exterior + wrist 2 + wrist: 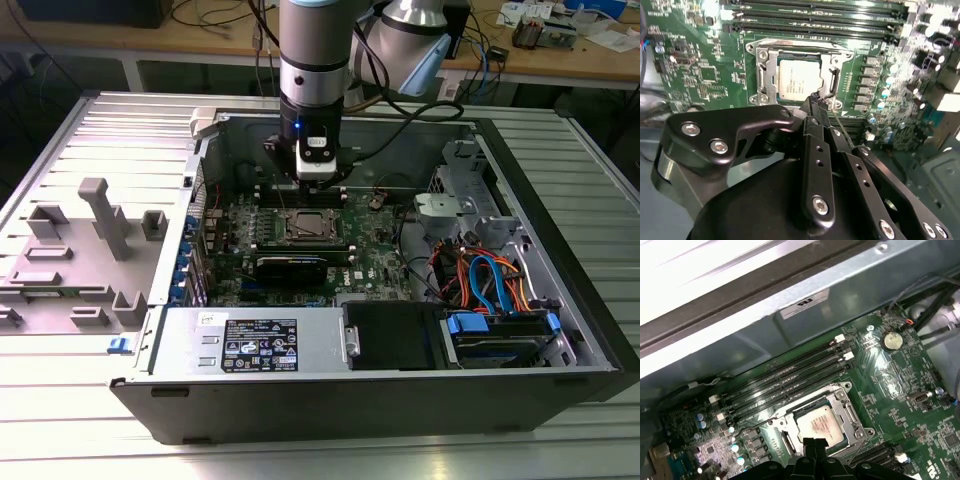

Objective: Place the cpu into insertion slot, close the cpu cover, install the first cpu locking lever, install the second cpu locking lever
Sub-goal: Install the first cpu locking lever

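- My gripper (818, 102) is pinched narrow, its tips at the edge of the cpu cover (771, 75); it grips nothing.
- The cpu (797, 80) sits in the insertion slot (754, 48), mid-motherboard (700, 75), under the cover.
- I judge the cover thin, stiff and springy: press on its frame, never on the chip.

No wording could be made out. In the exterior view a black label (262, 347) with white print and symbols sat on the power supply (320, 338), its lines too small to read. In the first wrist view a white sticker (804, 304) on the case wall (865, 285) bore dark marks, perhaps a logo. Faint print lay on the cpu (819, 426) top, illegible.
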`<action>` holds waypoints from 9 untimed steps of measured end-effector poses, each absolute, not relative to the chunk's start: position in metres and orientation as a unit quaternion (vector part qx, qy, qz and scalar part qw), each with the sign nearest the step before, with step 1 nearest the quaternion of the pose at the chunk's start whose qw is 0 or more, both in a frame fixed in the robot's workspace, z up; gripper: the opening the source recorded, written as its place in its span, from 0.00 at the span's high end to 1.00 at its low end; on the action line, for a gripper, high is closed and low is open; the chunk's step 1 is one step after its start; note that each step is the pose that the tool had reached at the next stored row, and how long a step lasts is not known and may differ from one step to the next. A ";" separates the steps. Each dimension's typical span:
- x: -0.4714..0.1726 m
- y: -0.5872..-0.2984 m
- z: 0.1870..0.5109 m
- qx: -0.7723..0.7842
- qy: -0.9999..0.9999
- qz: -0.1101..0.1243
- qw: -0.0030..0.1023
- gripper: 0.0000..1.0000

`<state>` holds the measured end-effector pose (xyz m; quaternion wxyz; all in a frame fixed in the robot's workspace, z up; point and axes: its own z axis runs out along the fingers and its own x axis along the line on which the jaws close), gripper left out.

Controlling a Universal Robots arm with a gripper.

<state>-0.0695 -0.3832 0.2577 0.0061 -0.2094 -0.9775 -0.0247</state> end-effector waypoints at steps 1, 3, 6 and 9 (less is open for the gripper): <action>-0.069 -0.383 0.257 -0.194 -0.981 -0.025 0.007 0.89; -0.069 -0.383 0.257 -0.175 -0.984 -0.024 0.007 0.89; -0.069 -0.383 0.256 -0.142 -0.990 -0.024 0.007 0.89; -0.071 -0.383 0.256 -0.138 -0.990 -0.026 -0.008 0.89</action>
